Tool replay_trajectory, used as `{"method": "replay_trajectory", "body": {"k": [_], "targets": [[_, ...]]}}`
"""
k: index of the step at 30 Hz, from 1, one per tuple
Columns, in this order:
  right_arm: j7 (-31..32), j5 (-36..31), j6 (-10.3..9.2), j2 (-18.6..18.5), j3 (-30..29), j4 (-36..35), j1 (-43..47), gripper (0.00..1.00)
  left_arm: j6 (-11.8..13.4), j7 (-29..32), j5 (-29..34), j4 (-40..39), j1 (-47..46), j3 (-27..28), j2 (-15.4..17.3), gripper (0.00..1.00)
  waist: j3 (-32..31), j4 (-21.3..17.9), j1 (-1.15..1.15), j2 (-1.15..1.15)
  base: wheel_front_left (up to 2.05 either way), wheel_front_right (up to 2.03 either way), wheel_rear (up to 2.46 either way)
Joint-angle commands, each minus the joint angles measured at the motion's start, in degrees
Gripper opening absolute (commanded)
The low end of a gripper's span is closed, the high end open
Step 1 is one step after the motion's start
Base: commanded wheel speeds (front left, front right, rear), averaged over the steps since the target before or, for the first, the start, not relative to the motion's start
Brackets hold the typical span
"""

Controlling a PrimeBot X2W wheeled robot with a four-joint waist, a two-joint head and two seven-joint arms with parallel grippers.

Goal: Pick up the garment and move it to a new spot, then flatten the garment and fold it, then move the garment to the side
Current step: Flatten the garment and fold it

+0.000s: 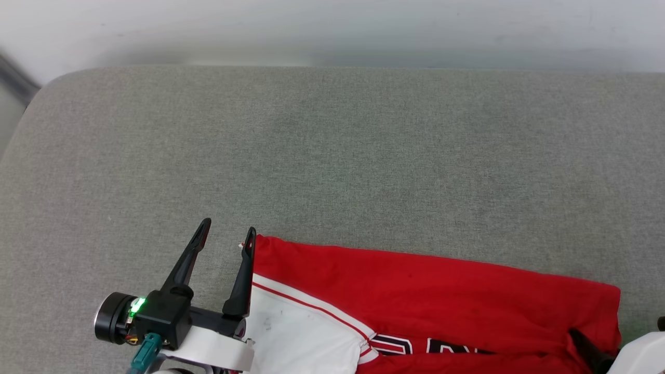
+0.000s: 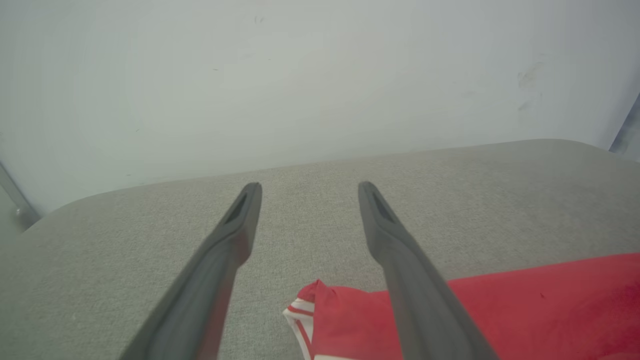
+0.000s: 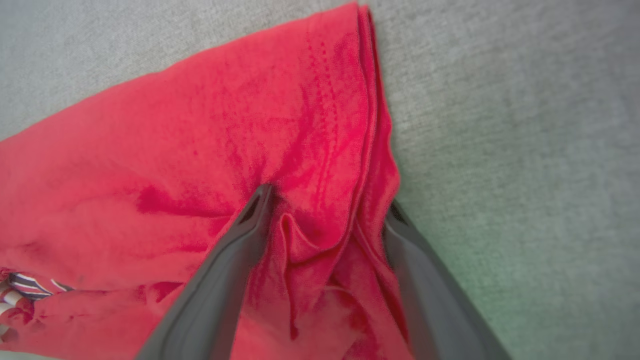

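1. Head view: showing the garment (image 1: 436, 296) lying spread on the grey padded surface (image 1: 332, 156), along the near edge and right of centre, red body facing up, a white sleeve (image 1: 301, 332) toward the left and black lettering (image 1: 389, 345) partly cut off at the bottom.
2. Also showing the left gripper (image 1: 228, 228) hovering at the garment's far left corner, jaws standing released and carrying nothing, one dark finger (image 1: 244, 280) running right beside the cloth's edge; touching it or not, impossible to tell.
3. Left wrist view: looking along the left gripper (image 2: 310, 187) toward a pale wall (image 2: 320, 75), catching the garment's red corner with its striped trim (image 2: 300, 320) low down, between the two fingers and beneath them.
4. Right wrist view: showing the right gripper (image 3: 328, 200) sitting at the garment's hemmed right edge, jaws spread wide and clenching nothing, straddling a raised ridge of bunched red cloth, fingertips meeting the fabric, creases fanning out from the left one.
5. Showing grey padding just beside that hem.
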Motion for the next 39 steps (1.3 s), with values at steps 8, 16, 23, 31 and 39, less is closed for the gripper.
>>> {"method": "replay_trajectory", "body": {"k": [8, 16, 23, 31, 39], "targets": [[0.73, 3.01, 0.48, 2.13, 9.49, 7.66, -0.89, 1.0, -0.42, -0.25, 0.49, -0.2, -1.03, 0.35, -0.33, 1.0, 0.54, 0.36, 0.0, 0.0, 0.0, 0.0, 0.0], [-3.77, 5.21, 0.42, -0.03, 12.68, 9.24, -1.64, 0.0, -0.67, -0.26, 0.66, 0.37, -0.58, 0.44, -0.53, 1.0, -0.61, 0.18, 0.0, 0.0, 0.0, 0.0, 0.0], [-7.94, 6.95, 0.05, -3.55, 7.67, 7.75, -1.48, 0.0, -0.73, -0.26, 0.57, 0.76, 0.48, 0.95, -0.83, 1.0, -2.2, -0.4, 0.0, 0.0, 0.0, 0.0, 0.0], [-9.67, 5.87, 0.06, -6.96, -1.68, 8.3, -2.15, 0.0, -0.71, -0.26, 0.6, 1.29, 1.11, 0.63, -1.2, 1.0, -3.53, -1.04, 0.0, 0.0, 0.0, 0.0, 0.0], [-7.42, 3.65, 0.08, -7.01, -5.6, 5.22, -1.39, 0.0, -0.73, -0.25, 0.28, 2.04, 2.39, 1.02, -1.47, 1.0, -5.9, -1.68, 0.0, 0.0, 0.0, 0.0, 0.0]]}}
